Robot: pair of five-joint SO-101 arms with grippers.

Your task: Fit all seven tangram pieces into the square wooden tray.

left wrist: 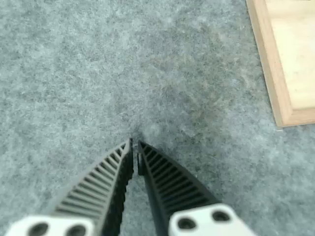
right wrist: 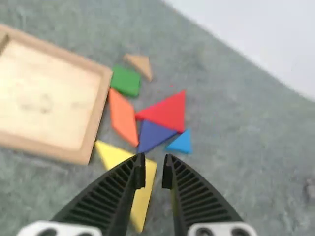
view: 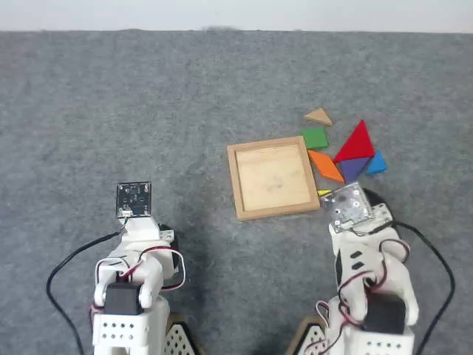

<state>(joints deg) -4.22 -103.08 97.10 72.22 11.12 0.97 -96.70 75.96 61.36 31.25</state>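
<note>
Hovering over yellow triangle (right wrist: 114, 154), right hand (right wrist: 152, 172) ajar

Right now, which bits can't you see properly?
- Yellow triangle: in the high view, mostly hidden beneath the right arm's wrist.
- Same triangle, right wrist view: partly covered by the right gripper.
- Wooden tray: in the left wrist view, cut off by the picture's edge.

Left hand (left wrist: 134, 145) closed (right hand (right wrist: 153, 170) slightly parted)

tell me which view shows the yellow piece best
Right wrist view: the yellow piece lies mostly uncovered beside the tray, partly behind the end effector. The high view catches a sliver. The left wrist view faces carpet and tray.
</note>
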